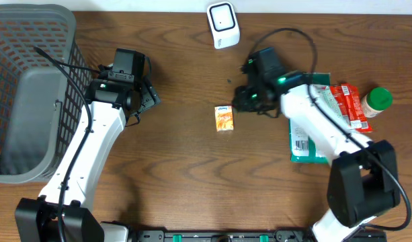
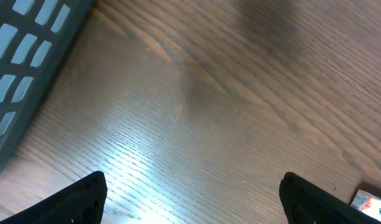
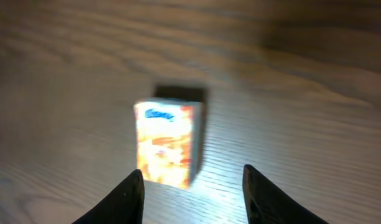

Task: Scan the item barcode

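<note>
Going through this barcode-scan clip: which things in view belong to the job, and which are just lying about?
Job:
orange packet
white scanner
right hand, open, near the packet

Lying about:
grey basket
green pouch
red packet
green-lidded jar
left hand, open, empty

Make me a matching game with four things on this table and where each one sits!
Things:
1. basket
2. white scanner
3. small orange pack
4. green-lidded jar

Places, in the overhead view:
A. far right
B. centre, lying on its own
C. far left
D. top edge, near the middle

Pairs: 1-C, 2-D, 3-B, 4-A
</note>
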